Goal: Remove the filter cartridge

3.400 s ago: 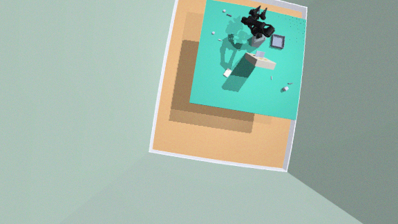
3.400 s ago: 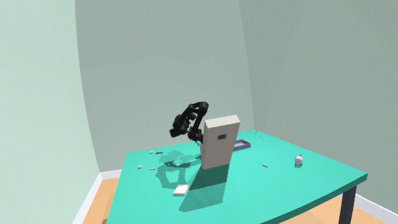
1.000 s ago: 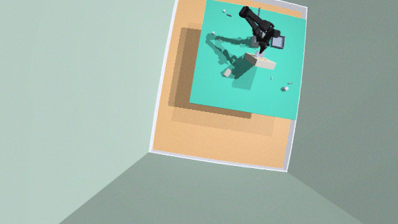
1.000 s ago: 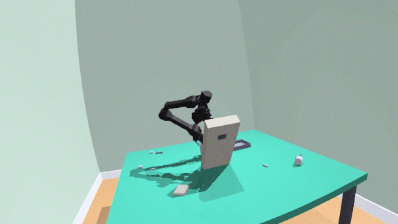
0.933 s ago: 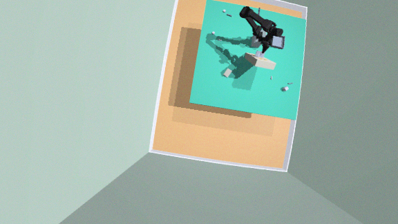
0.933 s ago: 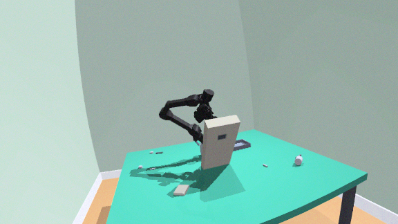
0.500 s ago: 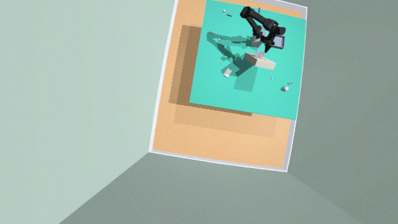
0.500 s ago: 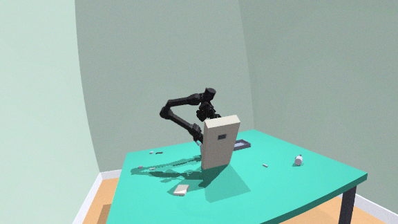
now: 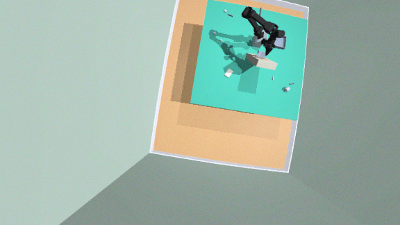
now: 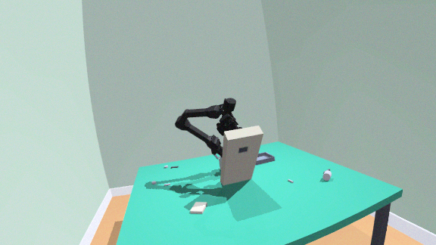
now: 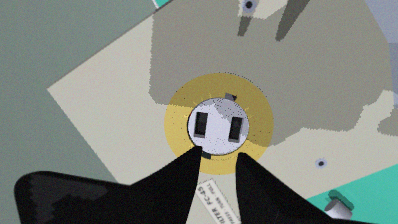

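Note:
The round white cartridge [image 11: 218,131] sits in the panel [image 11: 100,100] [image 9: 267,64] [image 10: 240,164], inside a yellow ring [image 11: 175,125]. Its two dark slots stand side by side, slightly tilted in the wrist view. My gripper [image 11: 219,156] [image 9: 268,53] is partly open with nothing between its fingers. The fingertips are in front of the panel and appear over the cartridge's lower edge; contact cannot be told. In the exterior view the panel hides the fingertips and the cartridge. The tray [image 9: 285,42] [image 10: 266,161] lies on the table beside the panel, partly behind the arm in the top view.
A label [image 11: 216,201] and screws [image 11: 321,163] are on the panel face. A pale block [image 9: 228,73] [image 10: 198,207] lies behind the panel. A whitish cylinder [image 9: 286,89] [image 10: 327,175] [image 11: 338,210] and small loose pieces lie on the green table [image 9: 215,94] [image 10: 159,223].

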{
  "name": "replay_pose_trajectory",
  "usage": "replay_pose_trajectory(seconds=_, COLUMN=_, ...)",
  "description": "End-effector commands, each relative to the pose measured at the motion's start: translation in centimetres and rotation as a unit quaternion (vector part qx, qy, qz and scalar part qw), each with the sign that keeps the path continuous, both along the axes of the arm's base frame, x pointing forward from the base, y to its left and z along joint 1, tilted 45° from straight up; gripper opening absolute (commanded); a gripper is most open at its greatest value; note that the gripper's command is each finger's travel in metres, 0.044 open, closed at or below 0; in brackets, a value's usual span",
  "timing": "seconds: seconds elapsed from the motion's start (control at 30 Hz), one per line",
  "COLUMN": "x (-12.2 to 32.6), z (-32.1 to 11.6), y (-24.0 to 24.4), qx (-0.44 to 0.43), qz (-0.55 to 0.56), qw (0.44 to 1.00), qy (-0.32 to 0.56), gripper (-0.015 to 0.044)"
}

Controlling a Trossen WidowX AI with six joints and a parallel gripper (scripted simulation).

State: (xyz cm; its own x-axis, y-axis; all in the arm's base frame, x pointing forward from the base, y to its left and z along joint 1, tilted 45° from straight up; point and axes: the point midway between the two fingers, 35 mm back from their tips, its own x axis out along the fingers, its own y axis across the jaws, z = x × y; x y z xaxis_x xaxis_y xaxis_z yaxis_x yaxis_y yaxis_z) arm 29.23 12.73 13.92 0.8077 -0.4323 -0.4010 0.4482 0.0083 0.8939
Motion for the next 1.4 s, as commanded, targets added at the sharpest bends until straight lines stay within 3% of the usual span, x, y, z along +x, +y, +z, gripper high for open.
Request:
replay_pose_trajectory(seconds=0.0, x=0.5, z=-0.4, y=-0.3, qx=-0.001, qz=0.001, qw=1.0, qy=0.003, gripper=0.0099)
replay_pose_trajectory(seconds=1.37, x=2.5, z=-1.1, y=-1.6, qx=-0.004, qz=0.003, qw=1.0, qy=-0.002, gripper=0.0099)
